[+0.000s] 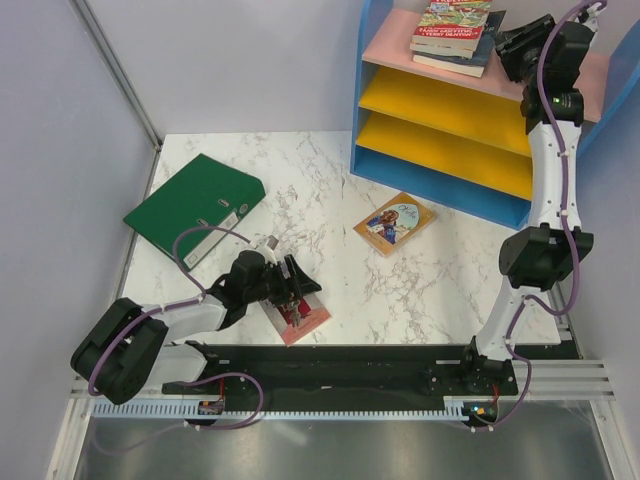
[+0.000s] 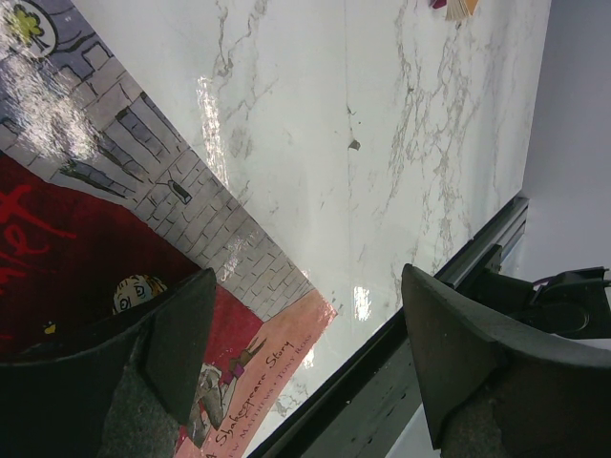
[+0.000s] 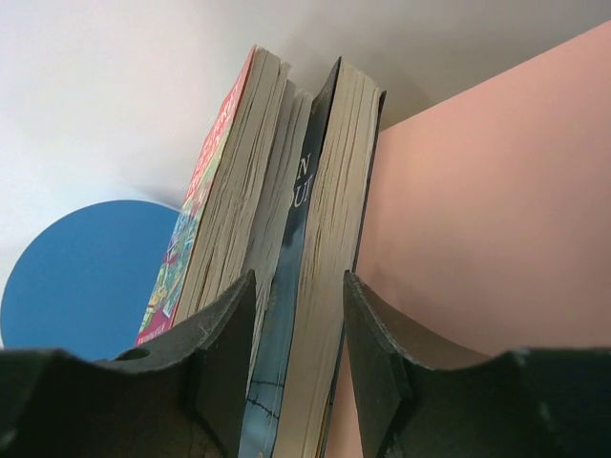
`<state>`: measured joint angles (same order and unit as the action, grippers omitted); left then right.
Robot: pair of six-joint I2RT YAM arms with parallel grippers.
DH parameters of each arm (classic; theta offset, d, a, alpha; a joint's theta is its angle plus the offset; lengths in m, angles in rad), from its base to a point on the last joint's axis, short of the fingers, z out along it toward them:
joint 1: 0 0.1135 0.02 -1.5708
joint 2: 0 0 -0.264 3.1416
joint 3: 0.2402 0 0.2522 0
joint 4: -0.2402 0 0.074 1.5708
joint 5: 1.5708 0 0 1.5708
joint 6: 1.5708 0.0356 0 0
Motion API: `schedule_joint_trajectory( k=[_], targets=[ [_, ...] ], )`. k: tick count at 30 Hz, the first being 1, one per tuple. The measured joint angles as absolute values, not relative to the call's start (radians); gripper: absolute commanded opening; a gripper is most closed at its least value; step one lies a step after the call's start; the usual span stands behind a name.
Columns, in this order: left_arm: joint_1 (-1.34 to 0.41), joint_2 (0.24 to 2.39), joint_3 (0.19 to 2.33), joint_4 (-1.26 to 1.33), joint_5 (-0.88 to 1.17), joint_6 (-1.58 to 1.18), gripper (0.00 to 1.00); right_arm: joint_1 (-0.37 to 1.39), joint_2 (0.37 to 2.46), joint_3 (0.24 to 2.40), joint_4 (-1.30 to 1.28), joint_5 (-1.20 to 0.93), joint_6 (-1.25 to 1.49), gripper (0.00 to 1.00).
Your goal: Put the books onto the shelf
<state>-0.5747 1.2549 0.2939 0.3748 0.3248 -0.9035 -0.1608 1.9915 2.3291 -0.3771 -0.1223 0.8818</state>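
Observation:
Three books (image 1: pixel 455 32) lie stacked on the pink top board (image 1: pixel 395 48) of the shelf (image 1: pixel 440 165). My right gripper (image 1: pixel 518 52) hovers at the stack's right side. In the right wrist view it (image 3: pixel 298 277) is open, with the page edges of the dark blue book (image 3: pixel 296 239) and the one above it between its fingers; contact is unclear. A pink-red book (image 1: pixel 303 316) lies near the table's front edge. My left gripper (image 1: pixel 285 283) hangs wide open over that book's (image 2: pixel 95 239) corner, holding nothing (image 2: pixel 307 286). A purple-orange book (image 1: pixel 393 222) lies mid-table.
A big green binder (image 1: pixel 195 208) lies at the back left of the marble table (image 1: pixel 300 180). The black base rail (image 2: pixel 401 382) runs just past the pink-red book's corner. Two yellow boards (image 1: pixel 440 105) sit under the pink one. Grey walls close in the left and back.

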Motion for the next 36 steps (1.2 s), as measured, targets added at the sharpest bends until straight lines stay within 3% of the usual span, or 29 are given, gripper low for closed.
schedule_joint_trajectory(
  k=[18, 36],
  targets=[
    [-0.575, 1.259, 0.294, 0.38, 0.331, -0.903, 0.85, -0.132, 2.078, 2.432, -0.374, -0.111, 0.85, 0.27],
    [-0.575, 1.264, 0.294, 0.384, 0.342, -0.904, 0.85, -0.112, 2.136, 2.486, -0.323, -0.122, 0.812, 0.25]
  ],
)
